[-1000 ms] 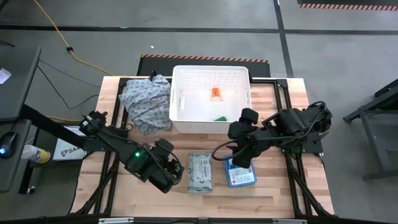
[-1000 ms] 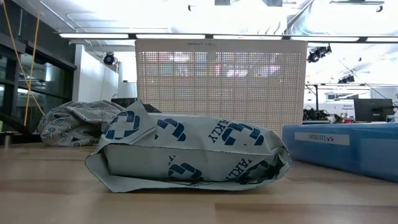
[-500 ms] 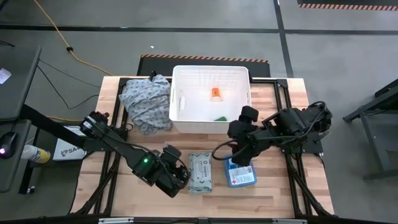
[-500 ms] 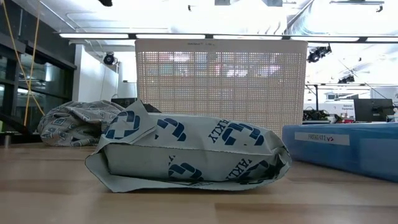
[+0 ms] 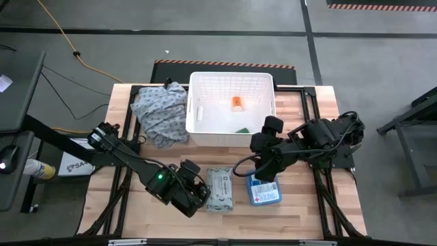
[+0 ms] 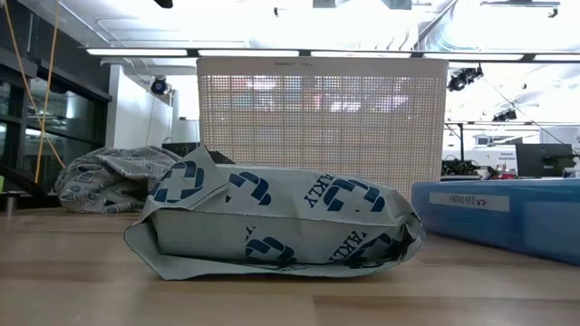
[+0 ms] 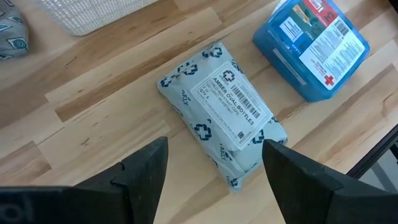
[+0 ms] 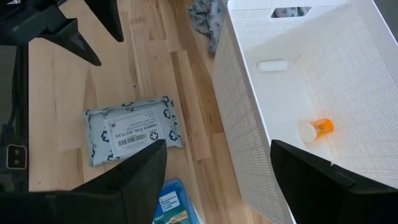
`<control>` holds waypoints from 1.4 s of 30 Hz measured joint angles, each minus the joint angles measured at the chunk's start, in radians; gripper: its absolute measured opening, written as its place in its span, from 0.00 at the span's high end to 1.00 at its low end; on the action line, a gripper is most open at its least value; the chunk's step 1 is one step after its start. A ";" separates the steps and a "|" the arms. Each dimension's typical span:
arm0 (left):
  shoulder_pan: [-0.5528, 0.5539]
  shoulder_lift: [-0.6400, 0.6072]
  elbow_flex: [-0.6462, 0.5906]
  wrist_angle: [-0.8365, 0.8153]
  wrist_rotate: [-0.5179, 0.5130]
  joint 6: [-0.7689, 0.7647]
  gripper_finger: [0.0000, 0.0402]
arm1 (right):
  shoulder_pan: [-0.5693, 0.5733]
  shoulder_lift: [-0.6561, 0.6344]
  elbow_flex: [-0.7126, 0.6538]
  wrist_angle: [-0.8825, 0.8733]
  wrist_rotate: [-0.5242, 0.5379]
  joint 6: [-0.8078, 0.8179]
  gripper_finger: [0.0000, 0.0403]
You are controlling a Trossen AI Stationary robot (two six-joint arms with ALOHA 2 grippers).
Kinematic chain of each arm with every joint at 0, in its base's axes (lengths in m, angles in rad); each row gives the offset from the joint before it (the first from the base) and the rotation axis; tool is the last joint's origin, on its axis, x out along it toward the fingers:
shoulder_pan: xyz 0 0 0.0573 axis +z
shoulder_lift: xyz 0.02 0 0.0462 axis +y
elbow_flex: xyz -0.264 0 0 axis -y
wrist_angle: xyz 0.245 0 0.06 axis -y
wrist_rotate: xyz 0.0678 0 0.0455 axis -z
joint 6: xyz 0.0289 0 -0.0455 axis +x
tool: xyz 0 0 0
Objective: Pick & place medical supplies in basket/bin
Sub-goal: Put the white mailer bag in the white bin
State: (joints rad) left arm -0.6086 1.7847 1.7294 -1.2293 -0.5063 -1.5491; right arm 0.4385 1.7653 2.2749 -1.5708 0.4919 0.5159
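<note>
Moving in from the worktop's near left, the left hand [image 5: 198,192] now hangs just beside the grey-white flat pack labelled "Amber Oval Bottles", closer than a second ago, with its two dark fingers [image 7: 146,171] spread and nothing between them. Its wrist view looks down past them onto the pack, which lies flat on the wooden worktop [image 5: 300,113]. That reads as an approach to pick the pack up, not yet a grip. Nearby, the right hand [image 5: 265,172] has not moved; it hovers spread and empty over the blue box [image 5: 265,191], which sits just right of the pack. Beyond both, the large white rectangular plastic basket [image 5: 192,102] already holds the orange white-capped bottle [image 5: 236,102], a white tube [image 5: 201,113] and a green tube [image 5: 242,129]. So two supplies remain outside.
</note>
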 joint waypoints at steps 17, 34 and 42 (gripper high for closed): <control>0.006 0.062 0.001 0.019 -0.065 -0.001 0.07 | 0.000 -0.001 0.000 0.000 -0.004 0.000 0.31; 0.014 0.118 0.000 0.054 -0.044 -0.091 0.10 | 0.000 -0.001 0.000 0.000 -0.009 0.000 0.31; 0.060 0.118 -0.105 0.174 0.089 -0.135 0.10 | 0.000 -0.001 0.001 0.000 -0.009 0.000 0.31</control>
State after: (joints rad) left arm -0.5485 1.9026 1.6242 -1.0554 -0.4173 -1.6837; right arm 0.4385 1.7645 2.2757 -1.5710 0.4831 0.5159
